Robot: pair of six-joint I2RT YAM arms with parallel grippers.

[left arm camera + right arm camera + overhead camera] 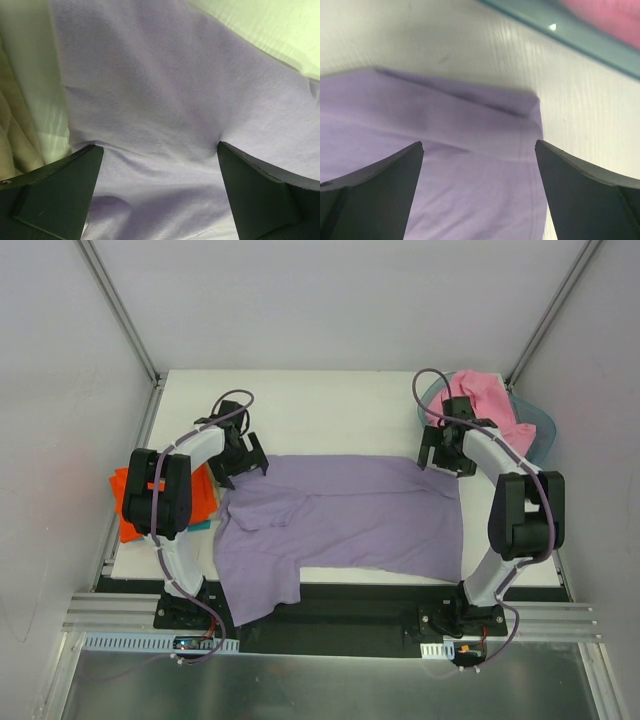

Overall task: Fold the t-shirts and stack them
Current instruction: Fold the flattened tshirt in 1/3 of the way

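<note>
The white tabletop (pixel 340 405) carries the lavender t-shirt (pixel 350 515) spread across its middle, rumpled at the left, with one near-left part hanging over the front edge. A pink t-shirt (pixel 485 395) sits in the grey-blue basket (pixel 540 425) at the far right, and an orange-red t-shirt (pixel 205 495) lies at the left edge. The left pincer (pixel 240 462) and right pincer (pixel 440 452) both gape wide, holding nothing, over the lavender shirt's far corners.
</note>
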